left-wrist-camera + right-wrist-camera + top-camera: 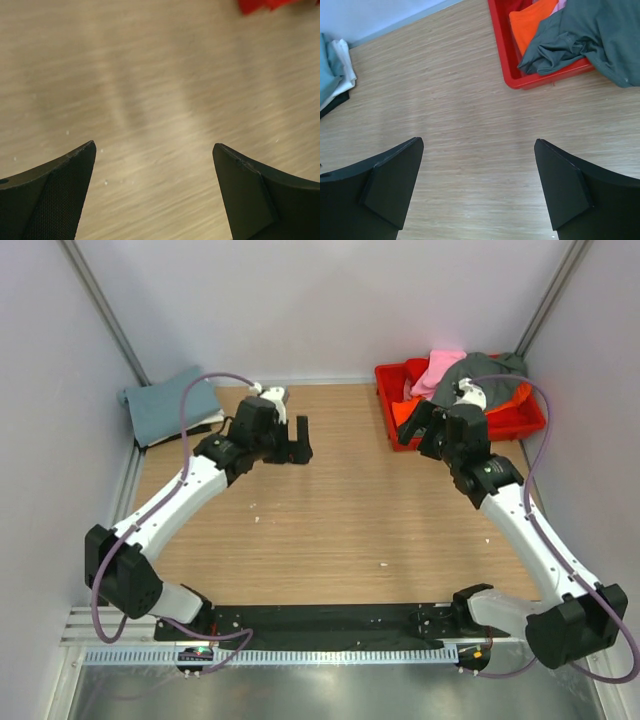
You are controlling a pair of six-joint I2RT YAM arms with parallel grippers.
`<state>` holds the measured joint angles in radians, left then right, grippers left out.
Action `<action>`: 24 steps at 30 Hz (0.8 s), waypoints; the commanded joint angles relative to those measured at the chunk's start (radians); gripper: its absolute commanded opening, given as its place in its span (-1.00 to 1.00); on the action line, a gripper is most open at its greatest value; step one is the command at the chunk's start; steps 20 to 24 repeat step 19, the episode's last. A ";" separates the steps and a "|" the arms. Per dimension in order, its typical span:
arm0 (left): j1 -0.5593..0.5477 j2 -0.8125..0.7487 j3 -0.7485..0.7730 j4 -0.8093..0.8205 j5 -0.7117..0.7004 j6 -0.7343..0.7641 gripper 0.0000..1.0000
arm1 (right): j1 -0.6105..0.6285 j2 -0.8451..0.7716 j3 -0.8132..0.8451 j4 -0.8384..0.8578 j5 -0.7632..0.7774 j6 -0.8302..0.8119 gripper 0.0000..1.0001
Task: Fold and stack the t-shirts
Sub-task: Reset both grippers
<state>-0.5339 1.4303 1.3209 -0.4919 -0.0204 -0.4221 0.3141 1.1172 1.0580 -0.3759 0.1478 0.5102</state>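
T-shirts sit in two spots: dark grey [485, 370], pink [440, 365] and orange [517, 397] ones are heaped in a red crate [385, 400] just beyond the right pincer [425, 430]. A folded blue-grey one [168, 405], with a white one [344, 60] at its edge, lies off to the left of the left pincer [290, 445]. Both pincers hover over the wooden counter [340, 510], jaws apart and empty.

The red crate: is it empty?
No, a pink shirt, a grey shirt and an orange shirt lie in the crate.

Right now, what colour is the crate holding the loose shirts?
The crate is red, clearest from the right wrist view.
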 commanded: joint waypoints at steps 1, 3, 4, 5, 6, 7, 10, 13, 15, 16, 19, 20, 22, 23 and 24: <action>-0.006 -0.043 -0.043 -0.079 0.077 0.046 0.99 | -0.032 0.056 0.106 -0.024 0.033 -0.041 1.00; -0.006 -0.053 -0.052 -0.073 0.077 0.057 0.99 | -0.061 0.105 0.129 -0.020 0.048 -0.048 0.99; -0.006 -0.051 -0.036 -0.077 0.076 0.066 0.99 | -0.076 0.127 0.166 -0.024 0.055 -0.053 1.00; -0.006 -0.047 -0.023 -0.094 0.076 0.091 0.99 | -0.102 0.150 0.186 -0.044 0.047 -0.053 1.00; -0.006 -0.035 -0.009 -0.106 0.086 0.107 0.99 | -0.151 0.180 0.210 -0.055 0.032 -0.052 0.99; -0.006 -0.027 0.029 -0.123 0.085 0.121 0.99 | -0.182 0.228 0.256 -0.067 0.013 -0.050 0.99; -0.006 -0.033 0.026 -0.139 0.077 0.128 0.99 | -0.237 0.285 0.298 -0.086 -0.043 -0.044 1.00; -0.006 -0.057 -0.041 -0.091 0.103 0.086 0.99 | -0.241 0.291 0.287 -0.069 -0.054 -0.039 0.99; -0.006 -0.088 -0.064 -0.073 0.134 0.091 1.00 | -0.244 0.293 0.264 -0.051 -0.056 -0.030 0.99; -0.006 -0.105 -0.096 -0.056 0.164 0.089 0.99 | -0.244 0.291 0.257 -0.035 -0.057 -0.026 0.99; -0.006 -0.160 -0.130 -0.013 0.136 0.077 1.00 | -0.242 0.299 0.235 -0.023 -0.065 -0.021 1.00; -0.006 -0.160 -0.130 -0.013 0.136 0.077 1.00 | -0.242 0.299 0.235 -0.023 -0.065 -0.021 1.00; -0.006 -0.160 -0.130 -0.013 0.136 0.077 1.00 | -0.242 0.299 0.235 -0.023 -0.065 -0.021 1.00; -0.006 -0.160 -0.130 -0.013 0.136 0.077 1.00 | -0.242 0.299 0.235 -0.023 -0.065 -0.021 1.00; -0.006 -0.160 -0.130 -0.013 0.136 0.077 1.00 | -0.242 0.299 0.235 -0.023 -0.065 -0.021 1.00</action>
